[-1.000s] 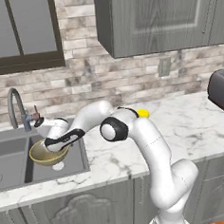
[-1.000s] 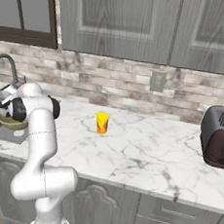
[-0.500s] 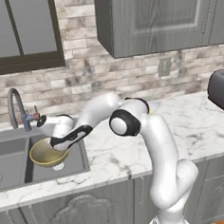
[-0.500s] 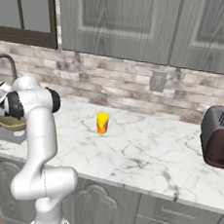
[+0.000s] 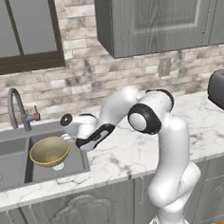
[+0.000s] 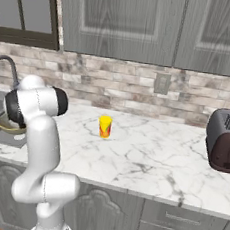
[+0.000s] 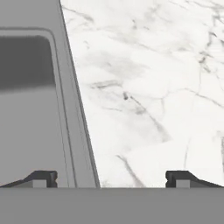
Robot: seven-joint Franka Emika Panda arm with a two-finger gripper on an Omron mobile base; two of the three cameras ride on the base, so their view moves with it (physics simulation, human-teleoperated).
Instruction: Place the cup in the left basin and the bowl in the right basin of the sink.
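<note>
The olive-tan bowl [image 5: 49, 151] rests upright in the right basin [image 5: 70, 165] of the dark grey sink [image 5: 11, 141]. Beside it, the left basin [image 5: 8, 162] holds nothing I can see. My gripper [image 5: 83, 144] hangs just right of the bowl, over the sink's right rim, apart from the bowl. In the hand view the gripper [image 7: 111, 178] is open with nothing between its fingertips [image 7: 41, 178], above the sink's rim [image 7: 72, 127] and the marble. The yellow cup [image 6: 104, 126] stands upright on the counter, well right of the sink. My arm hides most of the bowl [image 6: 9, 125] in the right base view.
A grey gooseneck faucet [image 5: 16, 108] rises behind the sink's divider. The dark toaster [image 6: 225, 139] sits at the far right of the white marble counter [image 6: 142, 160]. Grey wall cabinets [image 5: 158, 15] hang overhead, well above the arm.
My gripper has drawn back to the right from the bowl's rim to the sink's right edge. The bowl stays in the right basin; the cup has not moved.
</note>
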